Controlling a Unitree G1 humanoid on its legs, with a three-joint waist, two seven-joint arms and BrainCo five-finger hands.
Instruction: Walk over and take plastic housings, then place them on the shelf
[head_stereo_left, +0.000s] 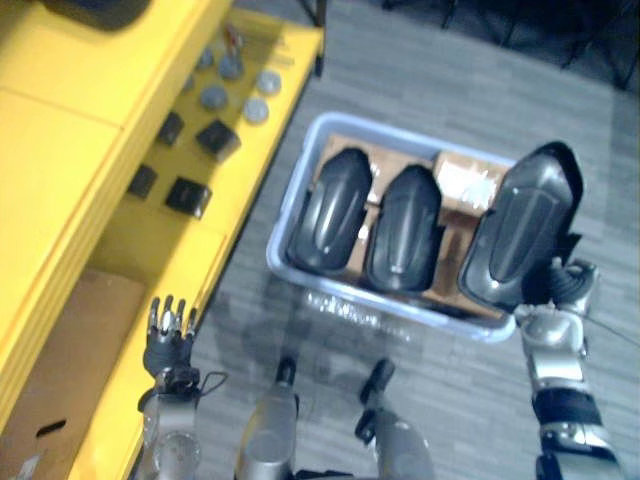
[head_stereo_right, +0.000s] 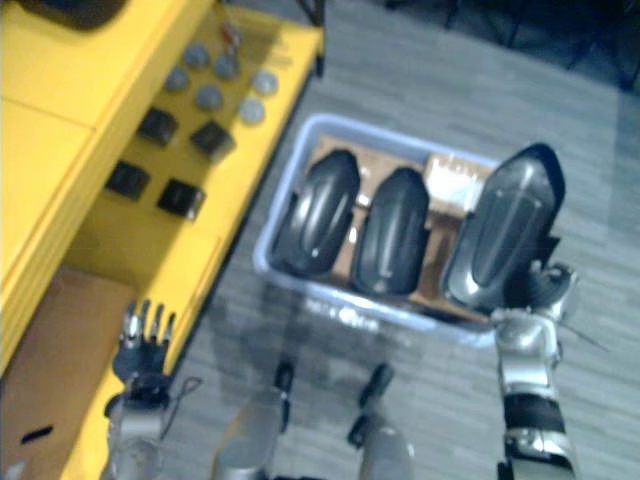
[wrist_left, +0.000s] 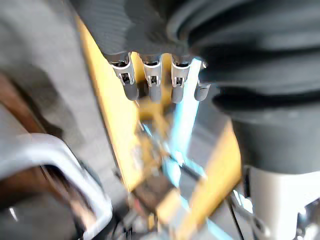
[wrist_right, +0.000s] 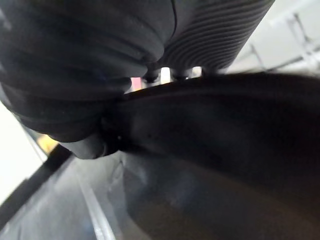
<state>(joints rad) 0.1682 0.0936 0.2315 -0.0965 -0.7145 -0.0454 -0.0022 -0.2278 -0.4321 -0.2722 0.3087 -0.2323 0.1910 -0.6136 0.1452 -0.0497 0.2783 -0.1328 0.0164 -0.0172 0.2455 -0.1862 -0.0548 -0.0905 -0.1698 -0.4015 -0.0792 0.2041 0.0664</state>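
Grip note: my right robot hand (head_stereo_left: 562, 290) pinches one plastic housing (head_stereo_left: 525, 225) by its lower edge, above the corner of the bin (head_stereo_left: 277, 262). Two more housings (head_stereo_left: 330, 210) lie in the bin beside that hand. My left robot hand (head_stereo_left: 170, 335) is spread and empty, beside the shelf (head_stereo_left: 60, 170). Risk, I judge: with an edge-only hold, the housing may swing and slip while walking.

- Bin (head_stereo_left: 300, 272) on the floor (head_stereo_left: 450, 90), right of the shelf (head_stereo_left: 60, 200)
- Two housings (head_stereo_left: 330, 212) side by side in it
- Third housing (head_stereo_left: 525, 232) in my right hand (head_stereo_left: 562, 288), over its right end
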